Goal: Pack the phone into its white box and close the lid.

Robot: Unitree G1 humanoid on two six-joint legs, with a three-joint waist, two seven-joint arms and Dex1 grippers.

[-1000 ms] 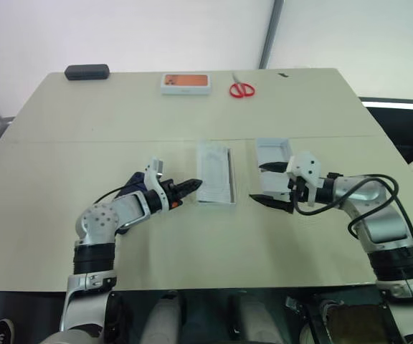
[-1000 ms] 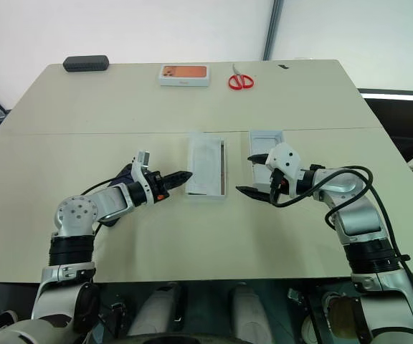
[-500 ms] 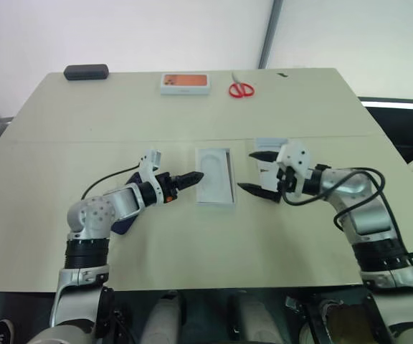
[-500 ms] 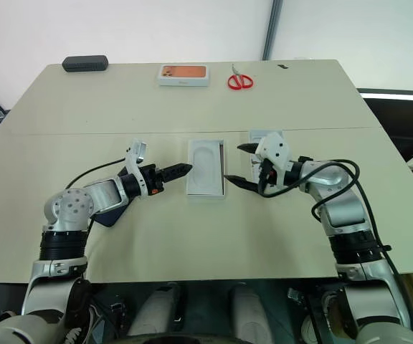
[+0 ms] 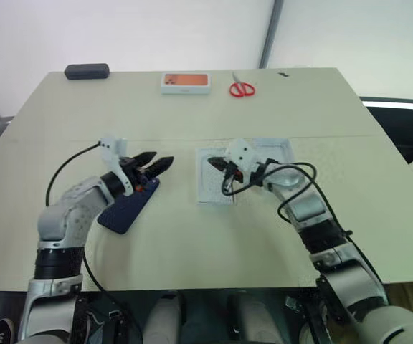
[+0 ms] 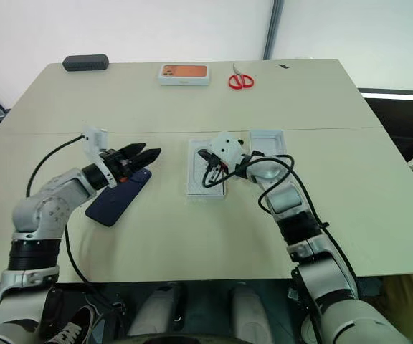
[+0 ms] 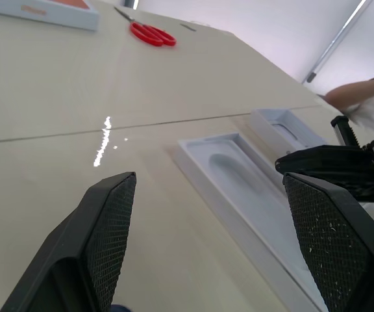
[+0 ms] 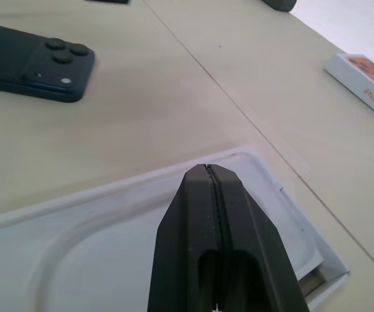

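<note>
right gripper (image 8: pixel 208 170) now sits over the white box (image 5: pixel 214 188) at table centre, fingers pressed flat together with nothing between them; a second ago it hung wide open, right of the box and in front of the lid (image 5: pixel 277 150); so it has swung left and snapped shut, pads resting on or just above the flat insert with the oval recess lying in the tray; can't tell if there's contact. My read: it's set to poke or drag the insert, which has to come out before the phone goes in; a closed tip can't lift it though.

left gripper (image 5: pixel 150 162) has jaws spread, holding nothing; earlier it was nearly shut and pointing at the box's left edge; it has since pulled back left and lifted, now above the far end of the phone (image 5: pixel 127 207).

phone lies flat, back up, camera cluster visible, left of the box and apart from it; not packed; earlier mostly hidden under the left arm. lid sits open side up just right of the box; not on.

far edge unchanged: orange-printed box (image 5: pixel 185 83), scissors (image 5: pixel 241 89), dark case (image 5: pixel 87 72).
</note>
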